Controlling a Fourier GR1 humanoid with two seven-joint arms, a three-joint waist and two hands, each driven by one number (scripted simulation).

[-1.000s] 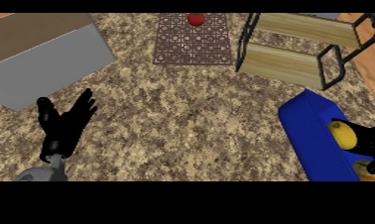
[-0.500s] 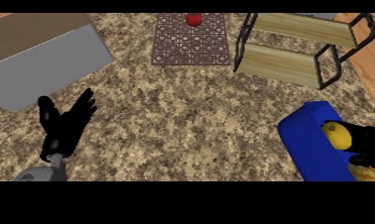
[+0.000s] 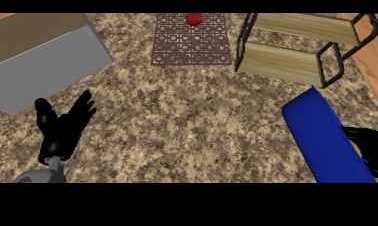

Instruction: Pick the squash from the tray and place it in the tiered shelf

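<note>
The blue tray (image 3: 319,140) lies at the right edge of the counter, its near side turned up toward me. Only a thin yellow sliver of the squash (image 3: 359,151) shows behind it. A black part of my right hand (image 3: 364,136) sits over the squash at the picture's right edge; most of the hand is hidden. The tiered shelf (image 3: 291,60), wooden boards in a black frame, stands at the back right, just beyond the tray. My left hand (image 3: 63,127) rests open at the lower left, fingers up, far from the tray.
A brown patterned mat (image 3: 190,45) lies at the back middle with a small red object (image 3: 194,18) on its far end. A large grey box with a brown top (image 3: 44,65) fills the back left. Speckled counter stretches between them.
The tray now looks tipped and covers nearly all of the squash, which showed plainly before. Some black of the right hand still shows beside it. The left hand has stayed put.
</note>
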